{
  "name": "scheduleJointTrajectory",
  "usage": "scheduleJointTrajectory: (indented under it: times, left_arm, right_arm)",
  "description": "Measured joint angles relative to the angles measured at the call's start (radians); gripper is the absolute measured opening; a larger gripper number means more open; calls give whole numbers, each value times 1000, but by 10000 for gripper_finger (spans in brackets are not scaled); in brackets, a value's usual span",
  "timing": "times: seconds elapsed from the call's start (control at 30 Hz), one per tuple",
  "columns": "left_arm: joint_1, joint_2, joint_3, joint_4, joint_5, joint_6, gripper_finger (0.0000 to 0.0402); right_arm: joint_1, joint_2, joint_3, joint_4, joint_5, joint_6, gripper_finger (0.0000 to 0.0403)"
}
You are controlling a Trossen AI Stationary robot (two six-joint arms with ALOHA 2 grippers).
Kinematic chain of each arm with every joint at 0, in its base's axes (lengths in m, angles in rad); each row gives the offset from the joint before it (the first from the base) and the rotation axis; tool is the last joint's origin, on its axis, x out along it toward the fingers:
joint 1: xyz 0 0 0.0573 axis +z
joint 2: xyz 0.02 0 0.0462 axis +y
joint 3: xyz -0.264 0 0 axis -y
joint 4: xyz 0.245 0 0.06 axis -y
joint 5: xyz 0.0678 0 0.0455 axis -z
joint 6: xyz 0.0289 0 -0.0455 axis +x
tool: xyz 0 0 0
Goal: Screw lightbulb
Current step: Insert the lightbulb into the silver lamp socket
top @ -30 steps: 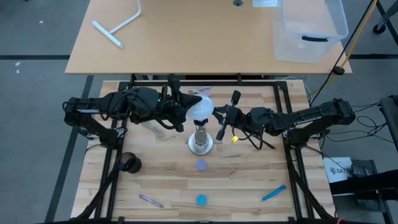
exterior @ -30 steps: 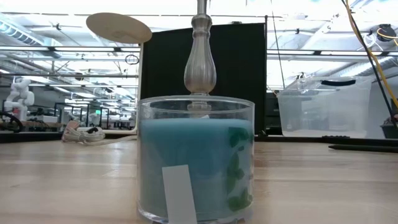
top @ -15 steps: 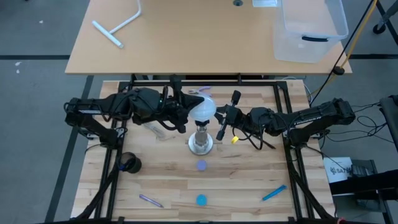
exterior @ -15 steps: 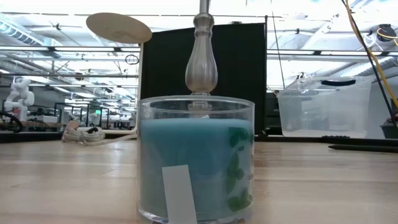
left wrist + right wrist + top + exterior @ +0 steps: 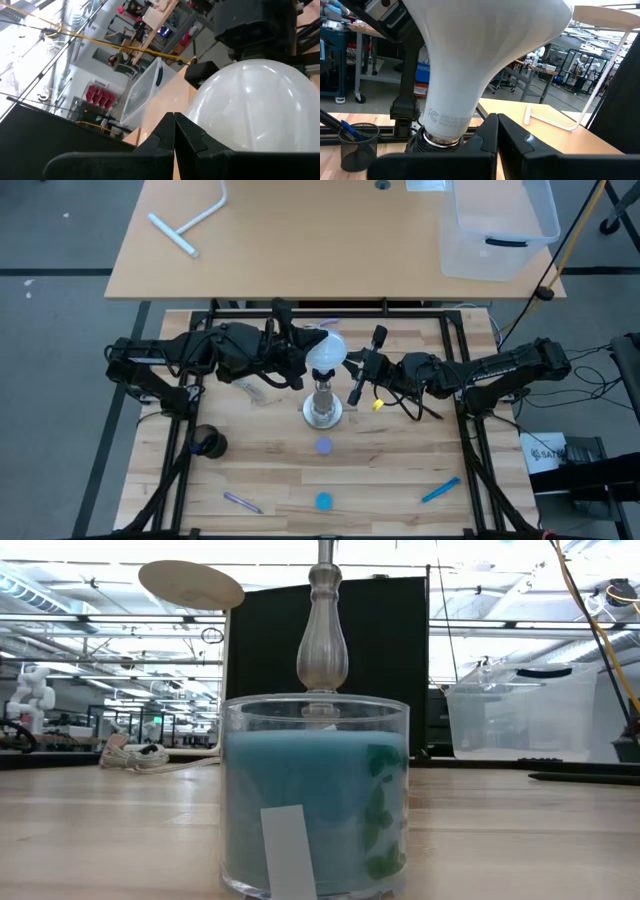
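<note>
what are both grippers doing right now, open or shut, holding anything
Left gripper: shut, fingers pressed together against the lightbulb, not clamped around it.
Right gripper: shut, beside the socket stand, holding nothing.

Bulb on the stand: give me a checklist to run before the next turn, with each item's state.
1. Bulb sits on top of the stand: ok.
2. Bulb neck meets the socket, seen in the right wrist view: ok.
3. Threads fully seated: cannot tell.
4. Left pincer at the bulb, fingers shut: ok; actual contact cannot tell.
5. Right pincer beside the stand, shut, holding nothing: ok.
6. Stand upright on the table: ok.
</note>
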Motion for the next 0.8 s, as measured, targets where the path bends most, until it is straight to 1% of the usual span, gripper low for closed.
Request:
scheduleJointTrajectory:
  times: [0.3, 0.57, 0.8]
  left_arm:
    - [-5, 0, 0, 5, -8, 3, 0]
    - [-23, -1, 0, 4, -59, 13, 0]
    - [-42, -2, 0, 6, -74, 26, 0]
  right_arm:
    - [0, 0, 0, 0, 1, 0, 0]
    - [0, 0, 0, -1, 1, -8, 0]
    - [0, 0, 0, 0, 1, -11, 0]
